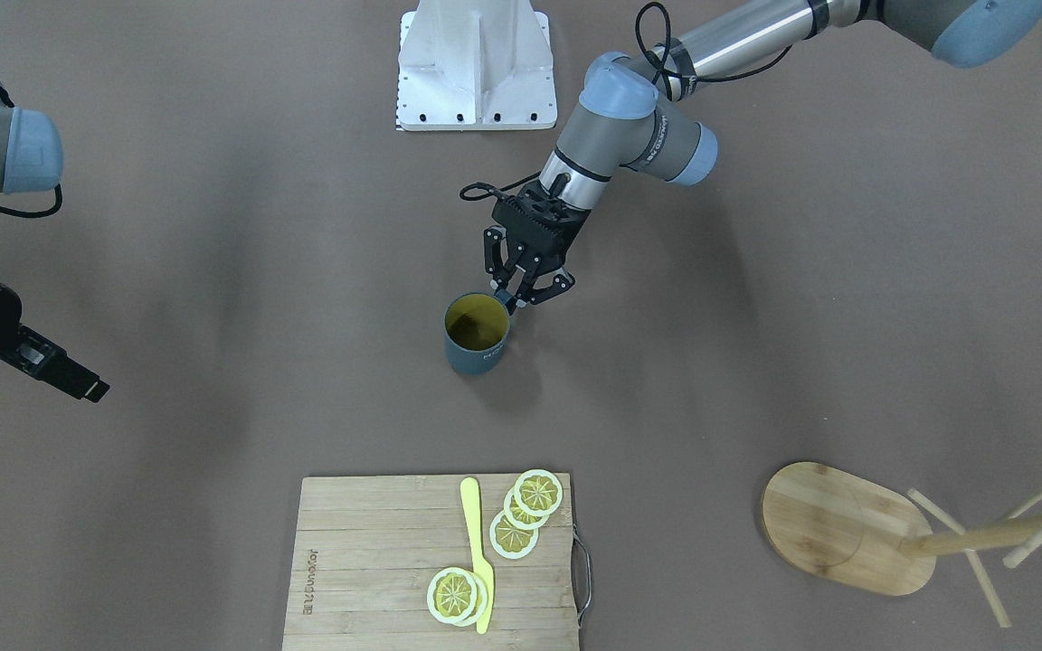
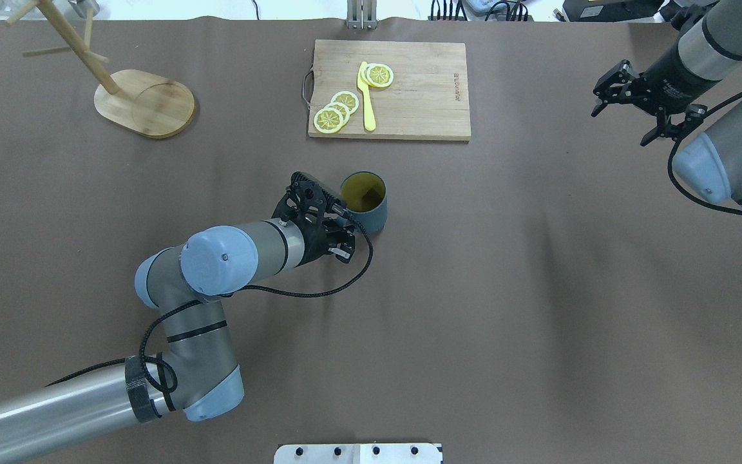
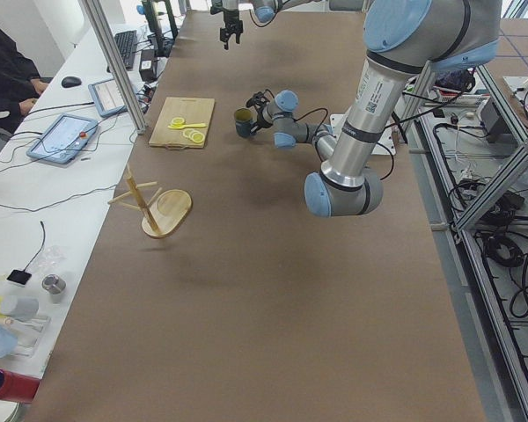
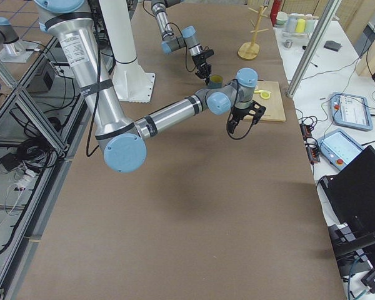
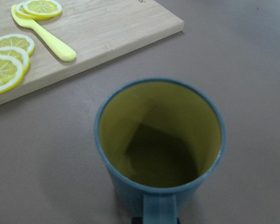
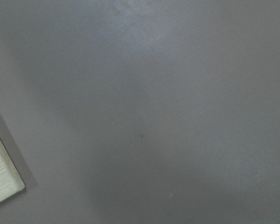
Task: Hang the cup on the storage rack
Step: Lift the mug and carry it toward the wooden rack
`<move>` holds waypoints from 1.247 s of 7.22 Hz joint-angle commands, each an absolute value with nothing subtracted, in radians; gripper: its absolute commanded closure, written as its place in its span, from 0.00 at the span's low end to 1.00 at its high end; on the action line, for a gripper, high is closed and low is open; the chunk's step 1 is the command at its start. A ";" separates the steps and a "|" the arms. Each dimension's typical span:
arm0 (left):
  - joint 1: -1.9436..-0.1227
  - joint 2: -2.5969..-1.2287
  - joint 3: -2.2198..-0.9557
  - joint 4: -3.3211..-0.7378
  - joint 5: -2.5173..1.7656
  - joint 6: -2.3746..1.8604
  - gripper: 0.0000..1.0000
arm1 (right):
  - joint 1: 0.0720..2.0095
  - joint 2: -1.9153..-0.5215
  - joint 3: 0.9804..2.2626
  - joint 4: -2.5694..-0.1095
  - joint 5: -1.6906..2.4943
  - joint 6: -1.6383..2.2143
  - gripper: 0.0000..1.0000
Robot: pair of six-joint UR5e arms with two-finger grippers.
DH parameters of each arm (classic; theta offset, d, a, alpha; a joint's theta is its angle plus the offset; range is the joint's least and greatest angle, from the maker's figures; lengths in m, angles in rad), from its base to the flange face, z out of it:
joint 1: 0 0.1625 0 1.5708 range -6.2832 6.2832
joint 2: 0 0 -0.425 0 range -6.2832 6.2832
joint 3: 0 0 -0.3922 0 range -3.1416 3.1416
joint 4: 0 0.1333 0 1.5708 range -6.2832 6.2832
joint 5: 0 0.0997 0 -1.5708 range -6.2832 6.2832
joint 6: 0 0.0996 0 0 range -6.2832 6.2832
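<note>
Teal cup (image 2: 366,207) stands upright mid-table, your left gripper (image 1: 521,297) closed around its handle (rack (image 2: 142,103) well apart); pinch it off-centre and you could tip it on lifting.

The surface (image 2: 506,309) is covered in a plain brown sheet. The cup (image 2: 367,205) stands upright on it, directly in front of the left pincer (image 2: 339,222), its handle turned toward the pincer. Farther out beyond the cup lies the bamboo cutting board (image 2: 409,96). The storage rack (image 2: 145,103) rests on its oval base, well away from that pincer, at the far left. A white mounting plate (image 2: 358,454) sits on the near edge.
</note>
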State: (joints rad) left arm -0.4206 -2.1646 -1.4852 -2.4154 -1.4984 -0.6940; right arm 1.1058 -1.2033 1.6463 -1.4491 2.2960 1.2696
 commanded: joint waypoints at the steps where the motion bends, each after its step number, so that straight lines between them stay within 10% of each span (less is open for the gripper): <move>1: -0.489 -2.163 -1.509 -2.451 -1.556 -0.765 1.00 | 1.115 -1.203 1.649 -1.448 2.306 1.272 0.00; 9: -0.945 -2.124 -1.563 -2.430 -1.856 -1.365 1.00 | 1.131 -1.195 1.671 -1.448 2.322 1.267 0.00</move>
State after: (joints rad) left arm -0.9113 -2.1141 -1.5983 -2.4309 -1.8709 -1.3044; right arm 1.1307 -1.1944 1.6705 -1.4481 2.3236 1.2683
